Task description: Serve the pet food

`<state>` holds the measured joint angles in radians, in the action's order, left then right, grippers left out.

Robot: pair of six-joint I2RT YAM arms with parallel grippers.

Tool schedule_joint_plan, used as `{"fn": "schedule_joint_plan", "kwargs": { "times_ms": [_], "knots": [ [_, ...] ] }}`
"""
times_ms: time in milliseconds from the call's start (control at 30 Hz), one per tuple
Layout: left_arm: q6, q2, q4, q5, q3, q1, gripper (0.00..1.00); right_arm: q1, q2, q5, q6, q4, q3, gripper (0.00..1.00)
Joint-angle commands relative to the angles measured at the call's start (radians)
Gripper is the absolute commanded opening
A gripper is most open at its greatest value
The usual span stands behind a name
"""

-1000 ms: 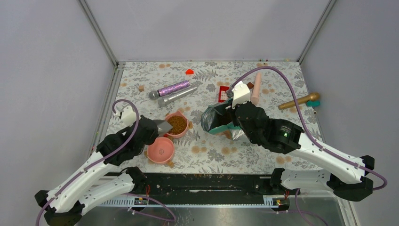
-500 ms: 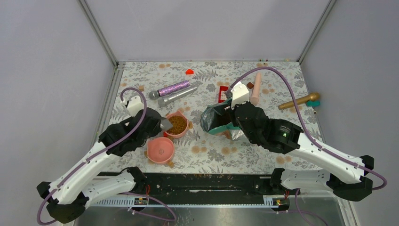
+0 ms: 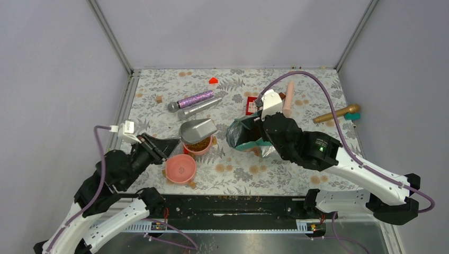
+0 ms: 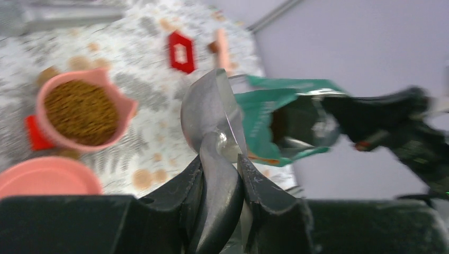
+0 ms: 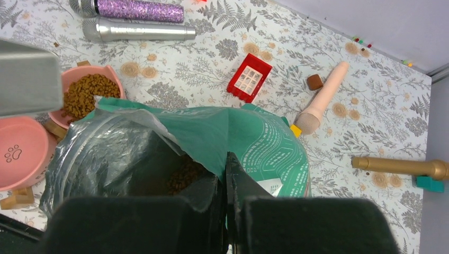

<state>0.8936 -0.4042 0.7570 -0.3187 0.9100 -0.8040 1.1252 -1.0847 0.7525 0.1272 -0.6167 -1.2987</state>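
Brown pet food fills the eared pink bowl (image 3: pixel 201 145) (image 4: pixel 82 114) (image 5: pixel 87 92). More pet food (image 5: pixel 182 174) lies deep inside the open teal-green and silver pouch (image 3: pixel 244 135) (image 5: pixel 254 143). My right gripper (image 3: pixel 263 126) (image 5: pixel 225 164) is shut on the pouch's rim and holds its mouth open. A grey metal scoop (image 3: pixel 198 129) (image 4: pixel 212 108) hangs over the far side of the filled bowl, its handle clamped in my left gripper (image 3: pixel 162 148) (image 4: pixel 222 164). An empty pink paw-print bowl (image 3: pixel 180 168) sits just in front of the filled bowl.
A purple glitter microphone (image 3: pixel 193 99) and a silver one (image 3: pixel 200 108) lie behind the bowls. A pink microphone (image 3: pixel 287 98), a gold one (image 3: pixel 337 113) and a red block (image 3: pixel 251 105) lie at the back right. A small red block (image 3: pixel 213 80) is near the back wall.
My left arm has risen, and the scoop has come up out of the filled bowl and turned. The right arm and pouch have stayed put.
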Motion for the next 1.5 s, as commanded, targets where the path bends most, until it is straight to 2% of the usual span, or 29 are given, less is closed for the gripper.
{"fn": "schedule_joint_plan", "kwargs": {
  "times_ms": [0, 100, 300, 467, 633, 800, 967, 1100, 1200, 1367, 1467],
  "knots": [
    [-0.051, 0.083, -0.306, 0.183, -0.001, 0.002, 0.0, -0.014, -0.027, 0.043, 0.014, -0.085, -0.093, 0.0],
    [-0.06, 0.081, -0.36, 0.26, 0.004, 0.003, 0.0, -0.015, -0.084, -0.011, 0.006, -0.174, -0.171, 0.0],
    [-0.108, -0.024, -0.366, 0.423, 0.077, 0.002, 0.0, -0.014, -0.256, -0.018, 0.017, -0.477, -0.419, 0.0],
    [-0.118, -0.066, -0.356, 0.401, 0.051, 0.003, 0.0, -0.013, -0.362, -0.075, -0.025, -0.667, -0.598, 0.0],
    [-0.083, -0.128, -0.38, 0.358, 0.025, 0.002, 0.0, 0.0, -0.474, -0.127, -0.048, -0.754, -0.721, 0.0],
    [-0.063, -0.174, -0.349, 0.297, 0.023, 0.003, 0.0, 0.046, -0.535, -0.123, -0.05, -0.675, -0.747, 0.0],
    [-0.021, -0.221, -0.163, 0.207, 0.054, 0.002, 0.0, 0.064, -0.557, -0.139, 0.007, -0.55, -0.731, 0.0],
    [0.029, -0.284, -0.003, 0.155, 0.065, 0.003, 0.0, 0.084, -0.537, -0.142, 0.017, -0.352, -0.628, 0.0],
    [0.03, -0.331, 0.116, 0.132, 0.088, 0.002, 0.0, 0.097, -0.53, -0.155, 0.011, -0.265, -0.586, 0.0],
    [0.016, -0.385, 0.132, 0.141, 0.099, 0.003, 0.0, 0.1, -0.512, -0.142, 0.023, -0.201, -0.527, 0.0],
    [0.006, -0.441, 0.055, 0.174, 0.089, 0.003, 0.0, 0.1, -0.499, -0.125, 0.057, -0.169, -0.488, 0.0]
  ]
}}
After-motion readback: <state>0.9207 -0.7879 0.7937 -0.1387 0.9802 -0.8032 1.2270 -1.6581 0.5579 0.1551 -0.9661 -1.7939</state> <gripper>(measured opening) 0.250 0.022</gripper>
